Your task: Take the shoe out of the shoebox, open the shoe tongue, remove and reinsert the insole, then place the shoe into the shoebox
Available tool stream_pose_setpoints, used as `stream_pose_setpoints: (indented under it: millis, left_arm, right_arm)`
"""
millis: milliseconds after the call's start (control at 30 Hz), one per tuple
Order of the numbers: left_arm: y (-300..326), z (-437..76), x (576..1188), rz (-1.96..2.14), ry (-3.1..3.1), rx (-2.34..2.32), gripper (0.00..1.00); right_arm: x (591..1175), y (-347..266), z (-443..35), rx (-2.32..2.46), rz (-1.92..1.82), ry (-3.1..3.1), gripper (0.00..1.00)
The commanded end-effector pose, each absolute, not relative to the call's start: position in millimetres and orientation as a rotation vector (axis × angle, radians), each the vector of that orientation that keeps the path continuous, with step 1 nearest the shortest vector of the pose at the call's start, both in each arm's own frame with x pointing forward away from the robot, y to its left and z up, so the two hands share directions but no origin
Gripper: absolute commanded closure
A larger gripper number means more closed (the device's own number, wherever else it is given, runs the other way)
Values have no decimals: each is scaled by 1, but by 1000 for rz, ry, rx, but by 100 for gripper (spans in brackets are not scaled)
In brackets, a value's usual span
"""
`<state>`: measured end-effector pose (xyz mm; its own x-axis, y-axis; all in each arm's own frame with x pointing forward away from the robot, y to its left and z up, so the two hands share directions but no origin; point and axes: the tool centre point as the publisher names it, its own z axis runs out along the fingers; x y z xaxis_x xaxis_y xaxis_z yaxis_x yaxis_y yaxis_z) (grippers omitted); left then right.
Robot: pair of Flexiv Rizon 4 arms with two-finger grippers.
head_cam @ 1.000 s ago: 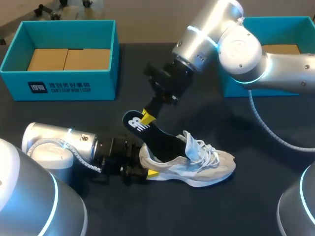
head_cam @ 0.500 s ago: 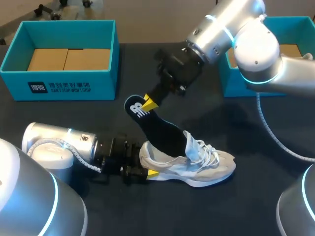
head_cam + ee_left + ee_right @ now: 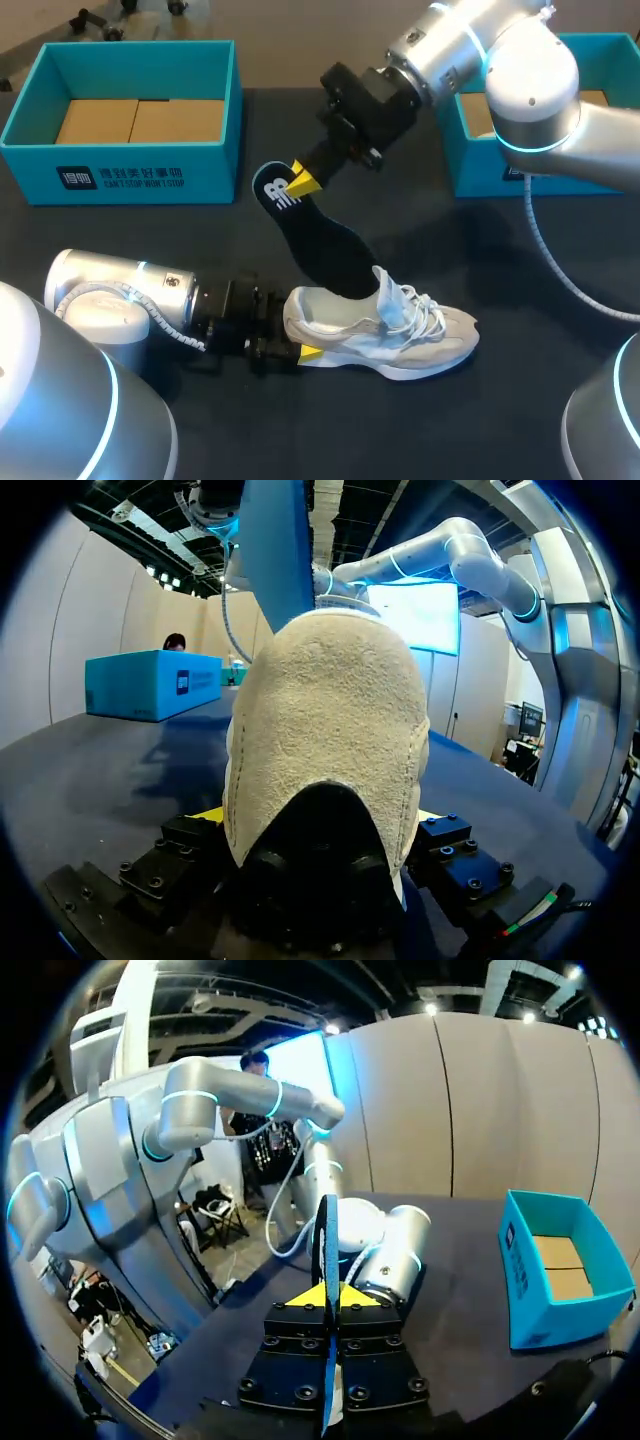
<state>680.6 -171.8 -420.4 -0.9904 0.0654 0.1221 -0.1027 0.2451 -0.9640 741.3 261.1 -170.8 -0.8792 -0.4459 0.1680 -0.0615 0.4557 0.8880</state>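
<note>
Head view: my right gripper (image 3: pixel 303 183) pinches the dark insole (image 3: pixel 322 245) by its heel end, angling it up out of the shoe (image 3: pixel 400 335). My left gripper (image 3: pixel 290 330) clamps the shoe's heel, steadying it on the table (image 3: pixel 200 240).

The right gripper (image 3: pixel 301 184) is rising and backing away, drawing the insole (image 3: pixel 318 243) upward. The insole is fully out of the shoe (image 3: pixel 420 338), its lower end just above the opening.

Robot lab: arms (image 3: pixel 520 90) at dark table (image 3: pixel 140 230)

Broad dark table (image 3: pixel 120 230) with a matte, faintly shadowed top
</note>
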Motion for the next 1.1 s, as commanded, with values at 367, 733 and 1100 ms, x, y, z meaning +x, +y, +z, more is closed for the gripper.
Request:
stream_pose_setpoints:
  millis: [367,733,1100]
  left_arm:
    - [-172,-422,681,1845,-2371,37,100]
    - [-172,-422,681,1845,-2371,37,100]
    - [-172,-422,681,1845,-2371,37,100]
  right_arm:
    - [743,272,-152,488,-1435,-2326,100]
    - [740,259,-92,547,-1636,-2338,100]
    - [729,230,-48,353,-1837,-2335,100]
